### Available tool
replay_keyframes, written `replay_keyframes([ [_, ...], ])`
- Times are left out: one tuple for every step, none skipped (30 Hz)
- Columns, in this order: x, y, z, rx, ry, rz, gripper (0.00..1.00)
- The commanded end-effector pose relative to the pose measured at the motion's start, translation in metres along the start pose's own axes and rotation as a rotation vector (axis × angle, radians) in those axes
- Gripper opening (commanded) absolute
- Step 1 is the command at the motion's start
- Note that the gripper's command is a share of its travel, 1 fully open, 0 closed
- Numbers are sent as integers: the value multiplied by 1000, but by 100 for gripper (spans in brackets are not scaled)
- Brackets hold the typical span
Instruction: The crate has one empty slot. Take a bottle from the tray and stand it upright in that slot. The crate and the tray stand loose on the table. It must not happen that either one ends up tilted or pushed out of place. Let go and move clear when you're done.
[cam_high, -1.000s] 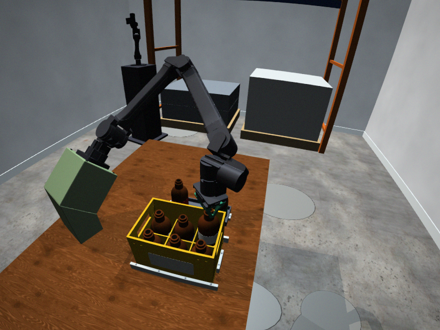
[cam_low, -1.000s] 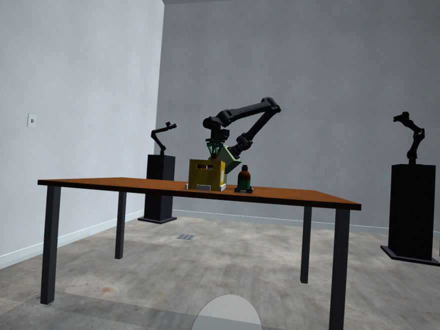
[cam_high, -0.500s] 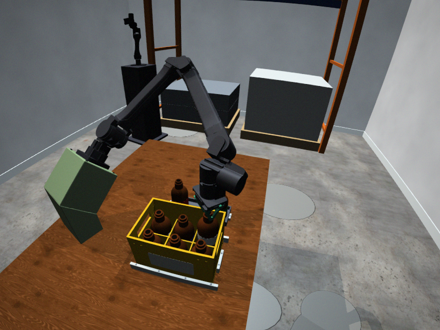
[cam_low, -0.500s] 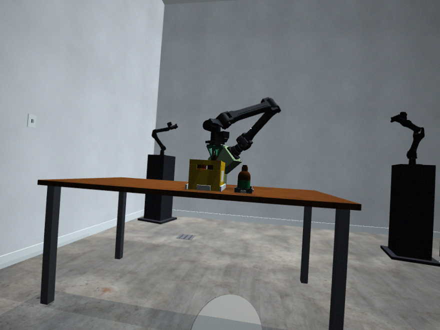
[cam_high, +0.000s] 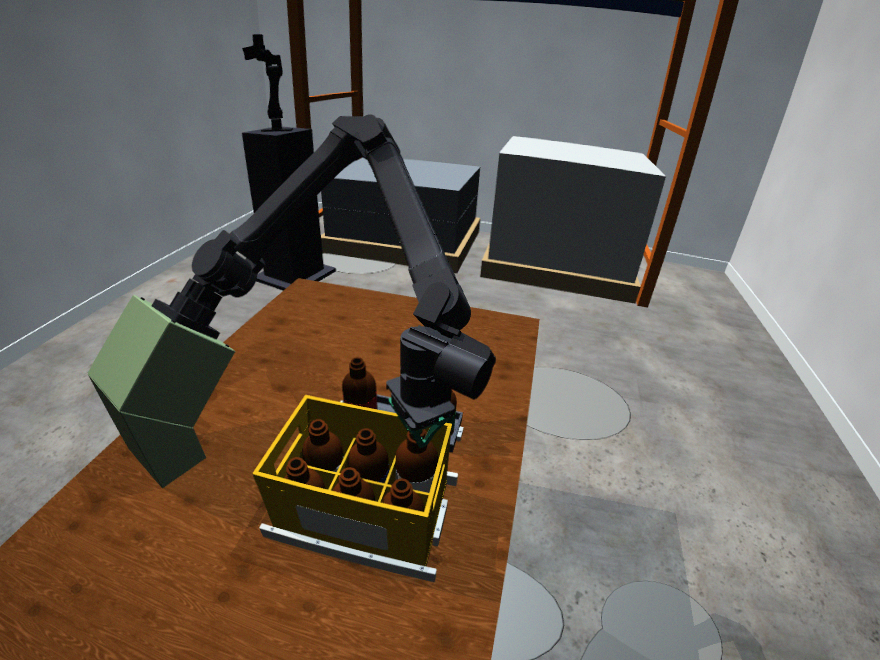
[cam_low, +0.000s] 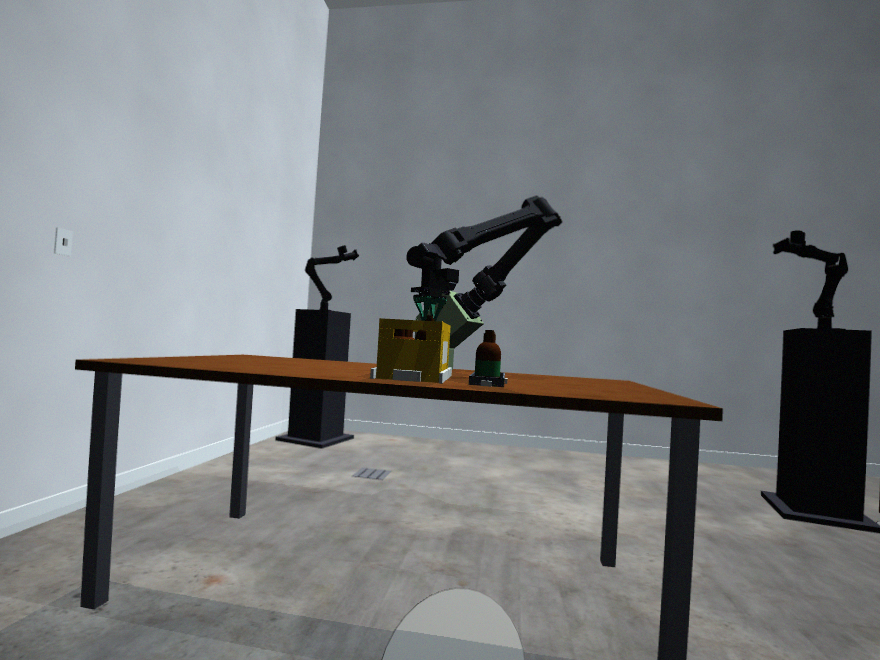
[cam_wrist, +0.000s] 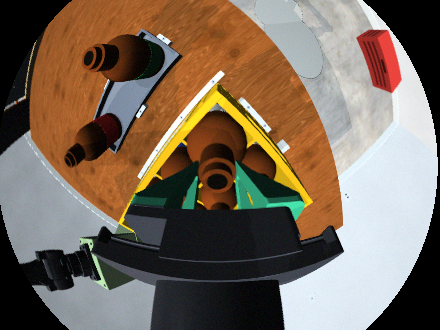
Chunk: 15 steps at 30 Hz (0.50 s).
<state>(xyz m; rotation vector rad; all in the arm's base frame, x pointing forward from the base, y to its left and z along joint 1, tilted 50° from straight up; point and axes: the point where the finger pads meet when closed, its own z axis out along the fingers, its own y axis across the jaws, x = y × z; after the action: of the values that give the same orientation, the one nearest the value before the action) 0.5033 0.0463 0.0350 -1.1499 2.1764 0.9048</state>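
A grey-walled room with a mottled concrete floor holds a brown wooden table, seen lower left in the top view. Near the table's right edge stands a yellow crate divided into six slots, with low pale strips along its sides. Five brown bottles sit in its slots; the slot at the crate's upper right in the top view takes the sixth, the held bottle, which is upright with its body down between the dividers. The gripper points straight down over that slot, its green fingers clamped on the bottle's neck, as the wrist view shows from above. Whether the bottle's foot touches the crate floor cannot be told. Behind the crate, further up the frame, the grey tray lies on the table, apart from the crate, carrying two remaining bottles, one with a green label and one with a red label. A green box sits at the arm's base at centre left.
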Motion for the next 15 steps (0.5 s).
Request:
replay_keyframes([
  [-1, -9, -8, 31, -14, 12, 0],
  [-1, -10, -6, 29, -13, 13, 0],
  [-2, -7, 0, 21, -9, 9, 0],
  [-4, -4, 5, 12, -5, 5, 0],
  [-5, -1, 8, 6, -2, 1, 0],
  [-5, -1, 8, 6, -2, 1, 0],
  [-5, -1, 8, 6, -2, 1, 0],
  [-8, -16, -14, 55, -25, 0, 0],
  [-6, -16, -12, 51, -23, 4, 0],
  [-5, -15, -9, 46, -21, 7, 0],
  [-5, -12, -3, 36, -17, 6, 0],
  [-4, -9, 2, 28, -13, 6, 0],
  [-4, -7, 5, 21, -10, 6, 0],
  [-4, -6, 7, 19, -9, 5, 0],
  [-5, -4, 9, 16, -7, 2, 0],
])
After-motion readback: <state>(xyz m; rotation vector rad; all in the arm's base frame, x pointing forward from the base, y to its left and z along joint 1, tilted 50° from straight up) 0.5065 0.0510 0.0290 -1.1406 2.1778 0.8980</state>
